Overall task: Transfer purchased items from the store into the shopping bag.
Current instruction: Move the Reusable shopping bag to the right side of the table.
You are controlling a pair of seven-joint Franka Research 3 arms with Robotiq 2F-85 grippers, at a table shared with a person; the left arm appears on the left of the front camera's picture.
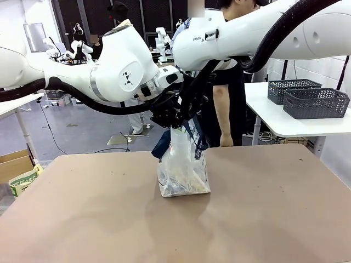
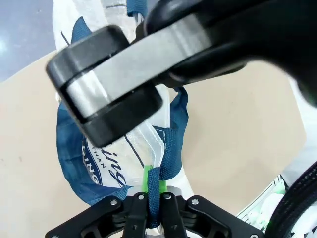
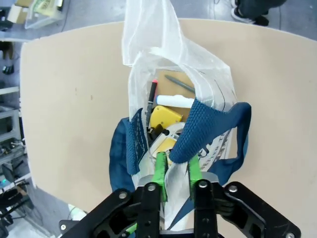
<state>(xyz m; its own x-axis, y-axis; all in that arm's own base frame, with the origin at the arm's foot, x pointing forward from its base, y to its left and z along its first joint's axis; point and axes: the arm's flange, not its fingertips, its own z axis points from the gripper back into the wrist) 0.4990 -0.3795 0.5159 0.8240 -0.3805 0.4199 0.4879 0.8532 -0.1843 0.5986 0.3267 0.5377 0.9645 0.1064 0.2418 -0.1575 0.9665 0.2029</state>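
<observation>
A: Where is the shopping bag (image 1: 184, 170)?

B: It stands upright on the table (image 1: 263, 213), directly under both grippers, which meet over its mouth. A person (image 1: 227, 82) stands beyond the far edge.

A: Left gripper (image 2: 154, 191)?

B: Clenched. In its wrist view the jaws are pinched together on a navy strap handle (image 2: 171, 148); the webbing runs down between the green pads (image 2: 147, 179). Just beyond the fingertips lies the bag's translucent wall with the round navy logo (image 2: 91, 166). The right arm's hardware (image 2: 114, 84) crosses close above, blurred.

A: Right gripper (image 3: 177, 176)?

B: Its jaws stand slightly apart, with a small gap between the green pads. The other navy handle (image 3: 203, 129) drapes right at the fingertips, touching the pad on the picture's right. Whether it is actually gripped, I cannot tell; the jaws do not look pressed onto it.

A: Contents?

B: Seen from the right wrist, straight ahead of the fingers and down inside the open bag: the purchased items (image 3: 163, 121), among them a yellow package, a white cylinder and a dark pen-like stick with a red tip. A loose flap of clear plastic (image 3: 148, 29) rises beyond them.

A: Surroundings?

B: Two dark mesh baskets (image 1: 307, 97) sit on a white side table, well off to the right arm's side.
</observation>
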